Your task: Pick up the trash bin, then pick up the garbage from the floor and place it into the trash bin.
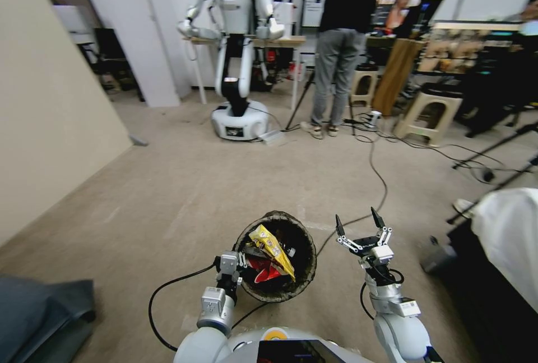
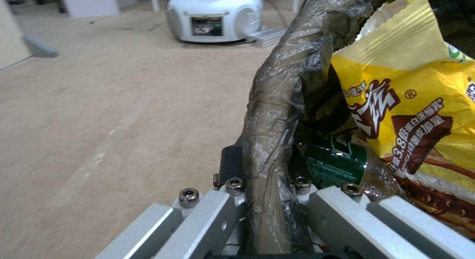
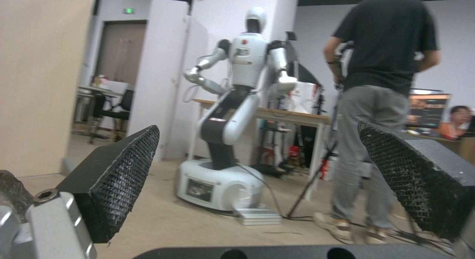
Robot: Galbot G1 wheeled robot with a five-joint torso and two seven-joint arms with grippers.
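Observation:
The trash bin (image 1: 305, 256), its rim wrapped in a dark liner bag, hangs low in front of me. My left gripper (image 1: 238, 265) is shut on the bin's near-left rim (image 2: 269, 140). Inside the bin lies garbage: a yellow snack wrapper (image 1: 272, 248), a red wrapper (image 1: 263, 273) and a small bottle with a green label (image 2: 334, 168). The yellow snack wrapper (image 2: 410, 103) leans against the rim in the left wrist view. My right gripper (image 1: 358, 223) stands open to the right of the bin, its black fingers (image 3: 116, 177) wide apart with nothing between them.
Beige floor stretches ahead. Another white robot (image 1: 238, 43) stands at a table (image 1: 280, 41) in the back, with a person (image 1: 342, 43) beside it. Black cables (image 1: 381, 178) trail over the floor on the right. A dark object under white cloth (image 1: 504, 251) is near right.

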